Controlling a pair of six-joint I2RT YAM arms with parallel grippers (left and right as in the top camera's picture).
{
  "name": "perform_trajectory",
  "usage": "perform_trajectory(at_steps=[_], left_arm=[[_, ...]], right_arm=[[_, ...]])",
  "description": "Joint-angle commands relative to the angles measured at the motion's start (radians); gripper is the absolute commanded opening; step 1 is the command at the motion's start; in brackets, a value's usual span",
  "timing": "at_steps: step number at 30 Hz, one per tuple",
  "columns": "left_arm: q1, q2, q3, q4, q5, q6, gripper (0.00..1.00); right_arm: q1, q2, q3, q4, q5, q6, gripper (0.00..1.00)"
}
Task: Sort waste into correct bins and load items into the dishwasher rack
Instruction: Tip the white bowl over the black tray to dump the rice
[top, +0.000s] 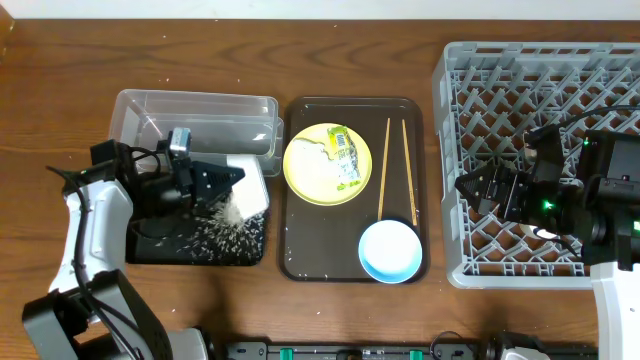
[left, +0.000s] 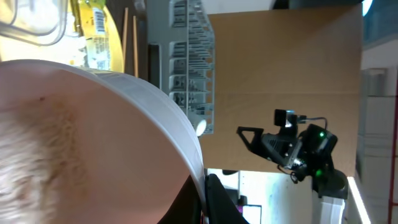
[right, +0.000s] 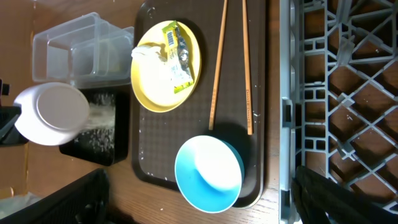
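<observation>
Findings, largest item first.

1. The square grey plastic lattice dishwasher rack sits at my right. A white dish is visible in it. My right claw hovers over its grid, fingers wide apart and holding nothing.
2. The dark brown serving tray lies between the rack and the bins, and carries most of the items.
3. The clear plastic tub: I see no waste in it.
4. The shallow black tray lies just beside the tub and is receiving food waste.
5. The round pale yellow plate is on the serving tray, not loaded.
6. The light blue bowl is on the same tray, not loaded.
7. My left claw is clamped on the rim of the white bowl, which is tipped over the black tray.
8. The thin wooden chopsticks are on the serving tray.
9. The crumpled yellow-green wrapper lies on the plate, unsorted.
10. White rice grains are scattered across the black tray.

Assessment: the task is at an early stage. Only the rice is being sorted, and most loading remains.
</observation>
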Motion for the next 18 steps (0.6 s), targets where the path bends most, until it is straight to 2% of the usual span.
perform_trajectory(at_steps=[1,4,5,7,10,12,13,14,15,16,17,18], left_arm=[[0.005,-0.003,-0.006,-0.029,0.074,0.037,0.06],[0.01,-0.005,-0.006,-0.019,0.019,0.077,0.06],[0.018,-0.001,-0.006,-0.001,-0.034,0.056,0.06],[0.031,0.003,-0.007,-0.054,-0.045,0.029,0.06],[0.04,0.0,-0.007,-0.105,-0.029,0.133,0.06],[0.071,0.004,-0.007,-0.064,-0.103,0.073,0.06],[0.082,0.005,-0.008,-0.105,-0.08,0.058,0.06],[0.087,0.005,-0.008,-0.163,-0.031,0.097,0.06],[0.087,0.002,-0.008,-0.217,0.017,0.203,0.06],[0.091,0.002,-0.007,-0.207,0.004,0.248,0.06],[0.102,0.003,-0.007,-0.167,-0.044,0.24,0.06],[0.115,0.01,-0.007,-0.138,-0.092,0.182,0.06]], right_arm=[[0.008,-0.001,0.01,-0.003,-0.004,-0.011,0.92],[0.008,-0.001,0.01,-0.003,-0.004,-0.011,0.92],[0.008,-0.001,0.01,-0.003,-0.004,-0.011,0.92],[0.008,-0.001,0.01,-0.003,-0.004,-0.011,0.92],[0.008,-0.001,0.01,-0.008,-0.003,-0.012,0.92],[0.008,-0.001,0.01,-0.008,-0.003,-0.011,0.93],[0.008,-0.001,0.01,-0.008,-0.004,-0.011,0.93],[0.008,-0.001,0.01,-0.009,-0.004,-0.011,0.93],[0.008,-0.001,0.01,-0.011,-0.003,-0.012,0.93],[0.008,-0.001,0.01,-0.012,0.0,-0.011,0.93],[0.008,-0.001,0.01,-0.011,0.0,-0.011,0.93],[0.008,-0.001,0.01,-0.011,0.0,-0.011,0.93]])
